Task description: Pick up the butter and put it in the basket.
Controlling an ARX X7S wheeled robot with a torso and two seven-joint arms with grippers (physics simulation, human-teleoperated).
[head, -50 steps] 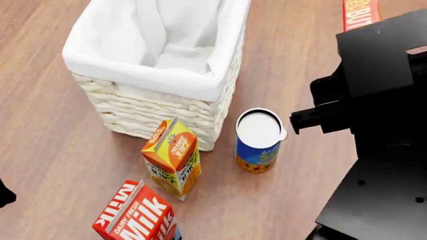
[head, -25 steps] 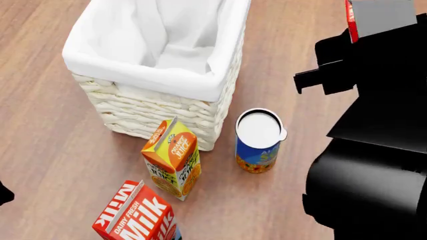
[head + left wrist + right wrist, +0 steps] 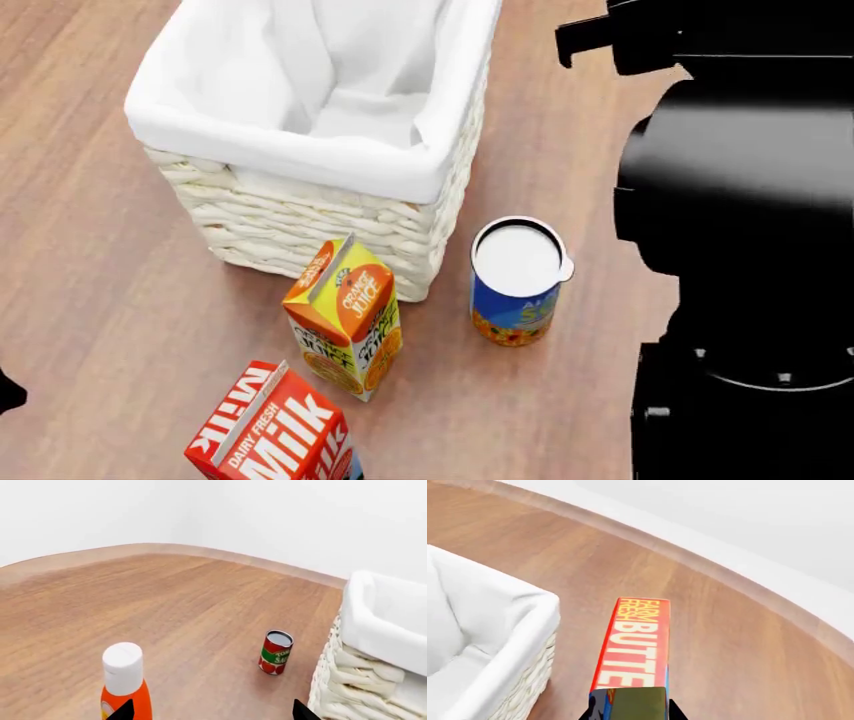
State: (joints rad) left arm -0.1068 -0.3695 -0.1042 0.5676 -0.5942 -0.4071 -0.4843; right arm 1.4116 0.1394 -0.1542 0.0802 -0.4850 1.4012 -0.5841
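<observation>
The head camera looks steeply down on the tabletop (image 3: pixel 107 300) from close above. Both wrist cameras sit low, facing outward toward the far wall. All three share the wicker basket (image 3: pixel 320 215).

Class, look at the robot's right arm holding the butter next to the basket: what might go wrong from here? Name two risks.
1. The butter is a slim box on the table close to the basket; an off-centre grip might tip or push it.
2. In the head view the right arm hides the butter completely, so checking the grip rests on the right wrist view alone. The right pincer itself barely shows, so the firmness of its hold is unclear.
</observation>
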